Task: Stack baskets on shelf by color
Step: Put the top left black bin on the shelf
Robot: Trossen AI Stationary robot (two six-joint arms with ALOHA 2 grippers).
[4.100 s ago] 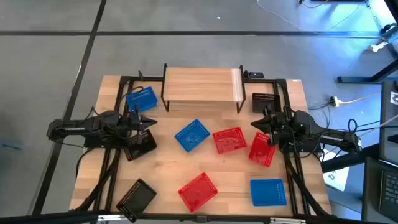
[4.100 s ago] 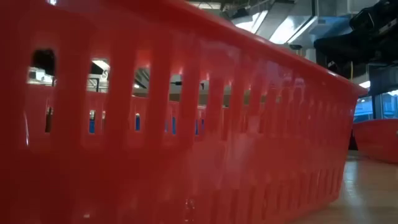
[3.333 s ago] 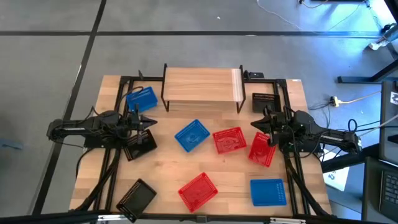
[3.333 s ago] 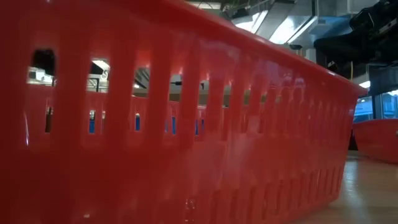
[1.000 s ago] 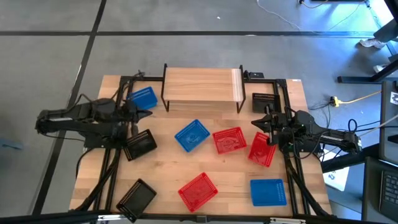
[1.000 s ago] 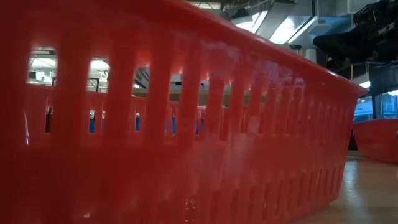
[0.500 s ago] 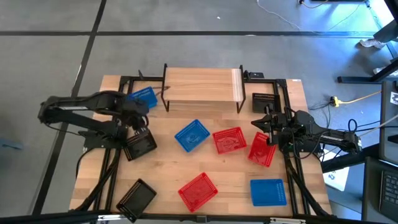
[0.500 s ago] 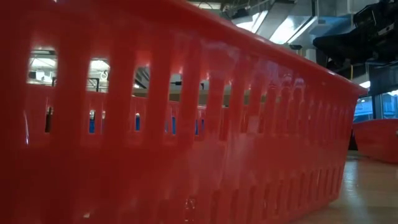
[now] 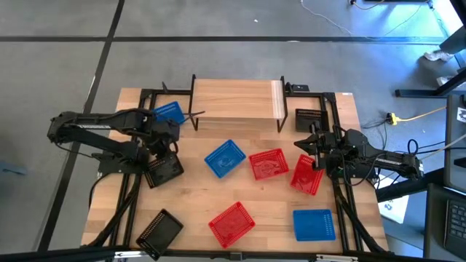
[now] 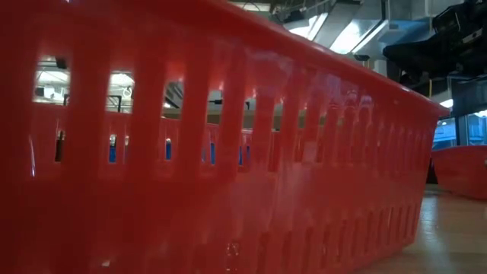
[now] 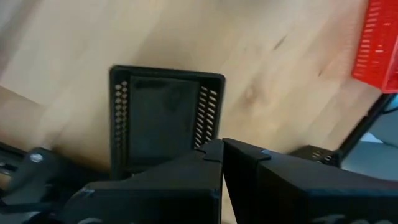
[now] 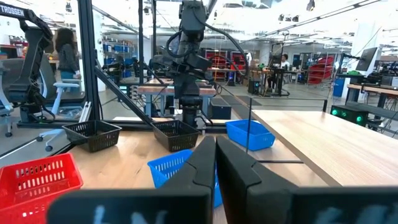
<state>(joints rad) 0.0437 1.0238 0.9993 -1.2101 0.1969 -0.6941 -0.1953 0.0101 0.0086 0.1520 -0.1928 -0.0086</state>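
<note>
The worktop [image 9: 189,196] carried the shelf [image 9: 237,99] along its far edge, with red, blue and black baskets scattered before it. The left pincer [image 9: 172,139] hung shut and empty above a black basket [image 9: 163,169] (a blue one lay behind it). The right pincer [image 9: 300,147], closed, held nothing beside a red basket [image 9: 306,175].

Both arms low over the table, fingers together.

The left gripper [image 9: 169,135] hangs at the end of a folded arm, its two fingers [image 11: 208,163] pressed flat against each other. The right gripper [image 9: 305,145] waits level at its own side, fingers [image 12: 208,158] closed.
</note>
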